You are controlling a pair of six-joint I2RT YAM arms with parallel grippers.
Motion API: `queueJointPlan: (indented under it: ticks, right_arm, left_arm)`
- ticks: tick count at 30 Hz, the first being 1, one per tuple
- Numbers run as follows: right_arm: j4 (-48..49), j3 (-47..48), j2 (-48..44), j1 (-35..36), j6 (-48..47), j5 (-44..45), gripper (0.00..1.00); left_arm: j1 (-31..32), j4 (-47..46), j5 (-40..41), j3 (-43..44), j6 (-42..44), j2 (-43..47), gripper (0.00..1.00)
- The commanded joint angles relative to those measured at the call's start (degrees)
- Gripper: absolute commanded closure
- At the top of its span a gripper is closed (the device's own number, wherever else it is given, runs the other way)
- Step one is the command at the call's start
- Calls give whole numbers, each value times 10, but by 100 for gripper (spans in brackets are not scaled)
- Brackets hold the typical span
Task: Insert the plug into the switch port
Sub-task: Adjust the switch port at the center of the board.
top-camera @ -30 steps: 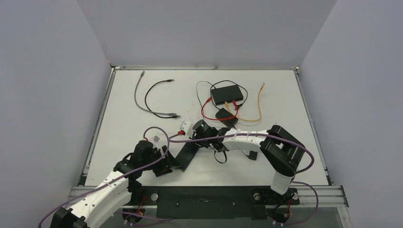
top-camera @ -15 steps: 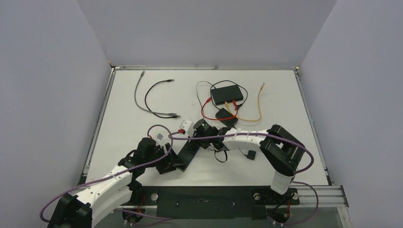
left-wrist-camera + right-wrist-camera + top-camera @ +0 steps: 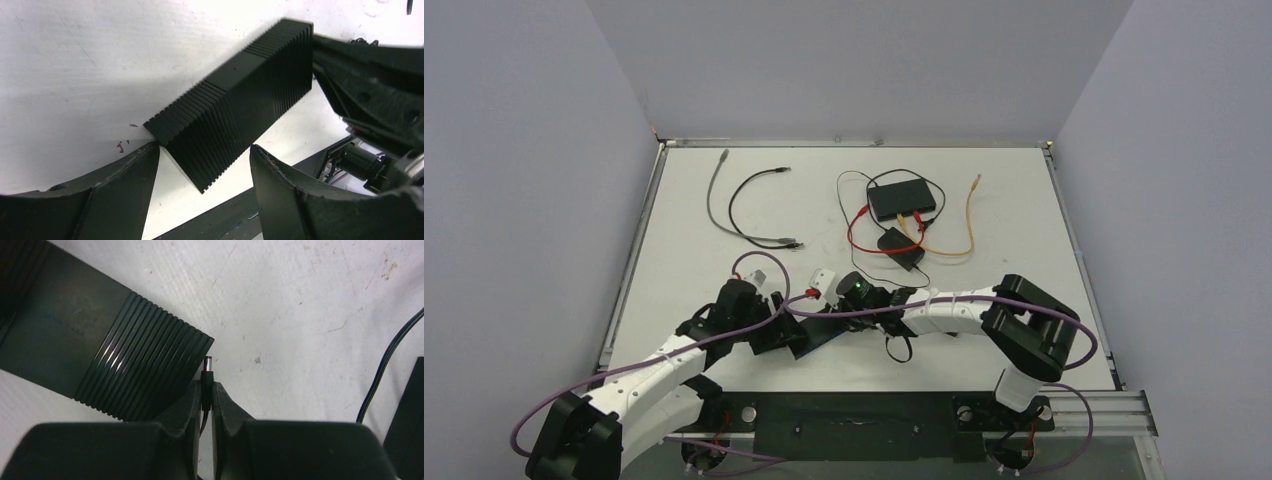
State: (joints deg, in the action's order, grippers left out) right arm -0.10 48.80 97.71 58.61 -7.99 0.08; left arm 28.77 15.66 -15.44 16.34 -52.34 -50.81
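The switch [image 3: 235, 117] is seen as a long black box with fine ribs at both ends and a smooth band across the middle. It is laid flat on the white desk [image 3: 714, 240], slanted, near the front edge between the two arms; no port is visible in any view. The plug [image 3: 206, 376] is a small black barrel connector with a metal tip, held upright and pointing away, just beside a ribbed corner of the switch, its thin black cable trailing behind

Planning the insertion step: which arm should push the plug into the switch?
Right. Its tool is shut on the plug, tip beside the switch. The left tool only straddles the switch, open.
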Motion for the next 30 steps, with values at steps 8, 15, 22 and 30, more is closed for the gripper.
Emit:
queueJointPlan:
  ticks: [8, 15, 22, 30]
  right_arm:
    - [19, -59, -96, 80, 68, 43, 100]
    - [34, -100, -117, 124, 104, 53, 100]
    - [47, -128, -138, 146, 123, 76, 100]
    - [73, -161, -182, 150, 120, 82, 100]
  left_arm:
    - [-5, -32, 37, 44, 50, -35, 36]
    - [-7, -49, 32, 48, 68, -51, 36]
    - [-9, -61, 15, 58, 88, -79, 36]
    - [-10, -58, 8, 69, 108, -95, 36]
